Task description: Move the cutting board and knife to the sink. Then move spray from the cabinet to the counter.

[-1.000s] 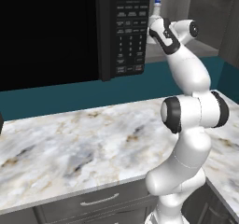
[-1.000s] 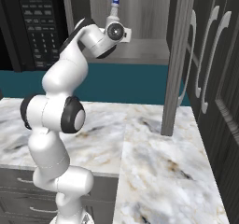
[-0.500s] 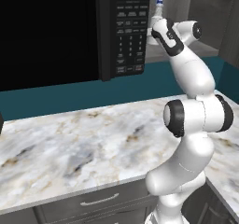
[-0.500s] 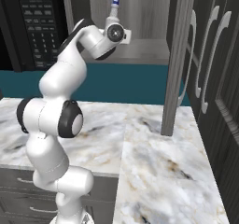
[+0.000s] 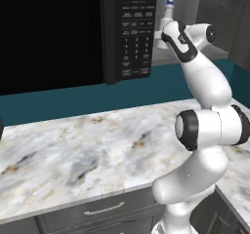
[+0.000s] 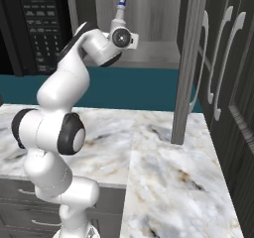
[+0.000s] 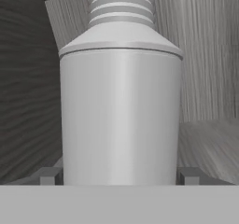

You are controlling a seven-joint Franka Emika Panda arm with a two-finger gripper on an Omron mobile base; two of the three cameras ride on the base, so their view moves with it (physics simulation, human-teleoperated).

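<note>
Spray (image 7: pixel 120 111) is held upright on its way out of the cabinet (image 6: pixel 149 58), with the gripper (image 7: pixel 120 175) clamped around its body. If the fingers open too soon, I'd bet it tips over or falls.

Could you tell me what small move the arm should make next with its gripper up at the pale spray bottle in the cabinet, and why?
Probably keep the gripper closed and go on drawing the bottle out of the cabinet. In the hand view, the pale grey-white spray bottle stands upright between the two dark fingertips, one on each side of its body, with the jaws closed on it. It is already gripped and moving with the arm, so carrying it out to the counter seems the next step.
</note>
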